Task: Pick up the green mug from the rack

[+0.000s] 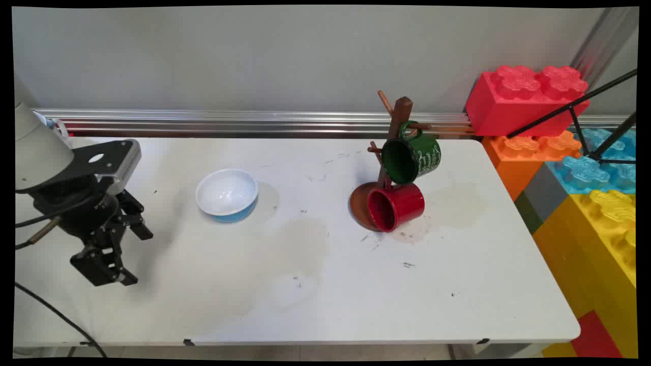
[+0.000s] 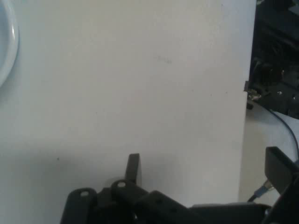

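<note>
Hovering over the left end of the white bench (image 1: 315,284), black two-finger gripper (image 1: 133,256) with fingers (image 2: 133,169) spread wide apart and gripping nothing; bare bench surface beneath it in the hand view. Nearest to it, off to the right, white enamel bowl with a pale blue outside (image 1: 227,194), upright and empty, apart from the gripper, only its rim edging into the hand view's upper left corner. Further right, well apart from the bowl, brown wooden mug tree on a round base (image 1: 394,133), with a dark green enamel mug (image 1: 412,156) hanging by its handle from a peg, mouth turned toward the camera. Below it, red enamel mug (image 1: 395,206) on its side, resting against the tree's base, mouth also toward the camera; whether on a lower peg or simply lying there, cannot tell. Beyond the bench's right end, stack of oversized plastic building blocks in red, orange, blue and yellow (image 1: 559,147). As for progress: nothing held, nothing touched, mugs and bowl all standing clear of the gripper. White lettering visible on the green mug's side, too small to read; no other writing legible.
</note>
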